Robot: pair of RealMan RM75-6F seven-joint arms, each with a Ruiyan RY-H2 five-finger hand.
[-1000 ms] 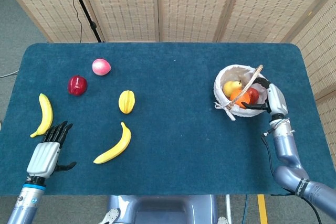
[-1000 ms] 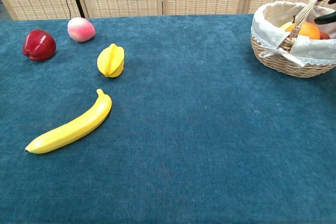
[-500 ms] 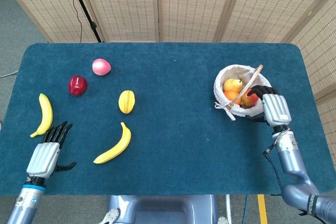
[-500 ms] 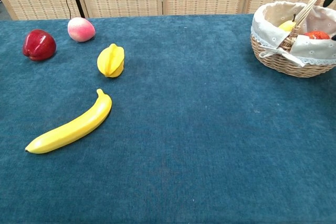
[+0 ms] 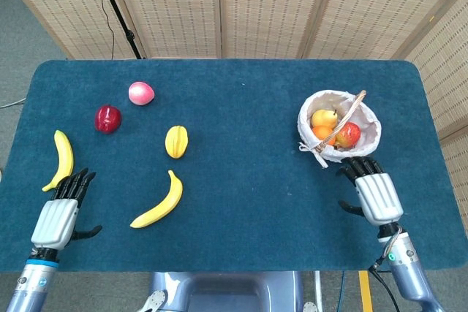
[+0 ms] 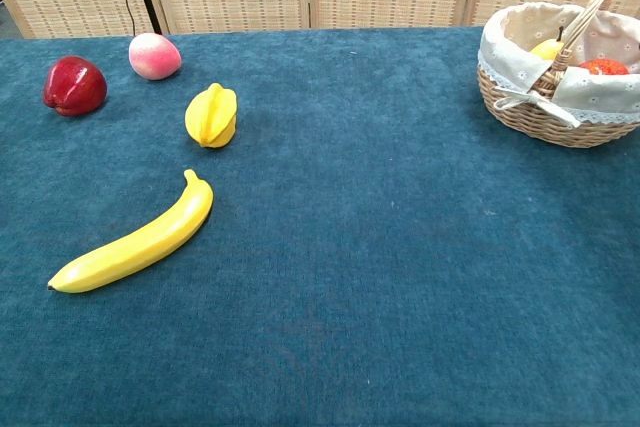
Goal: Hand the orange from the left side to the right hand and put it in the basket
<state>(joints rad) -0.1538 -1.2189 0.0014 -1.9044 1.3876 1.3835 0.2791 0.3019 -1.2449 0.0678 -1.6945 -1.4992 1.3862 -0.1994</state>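
Here, at the far left of the head view, the left hand [image 5: 57,213] hovers flat over the blue desk [image 5: 248,202], palm down, fingers stretched forward and slightly apart, thumb out to the side, holding nothing. Its fingertips [image 5: 79,177] appear close to the lower end of a small banana [image 5: 61,159], though contact cannot be judged. Behind that sit a dark red apple [image 5: 107,118] and a pink peach [image 5: 141,93], near each other but apart. Further right a yellow starfruit [image 5: 176,141] stands alone, with a larger banana [image 5: 159,203] lying at a slant in front of it. The chest view shows these same fruits except the small banana, and neither hand appears in it.

Well to the right stands the cloth-lined wicker basket [image 5: 316,155] with its thin handle arching over. The orange [image 5: 322,135] rests inside it, beside a yellow pear [image 5: 322,118] and a red fruit [image 5: 349,134]. Just in front of the basket the right hand [image 5: 372,189] hovers or rests palm down, fingers spread and empty, tips pointing at the basket's near rim.
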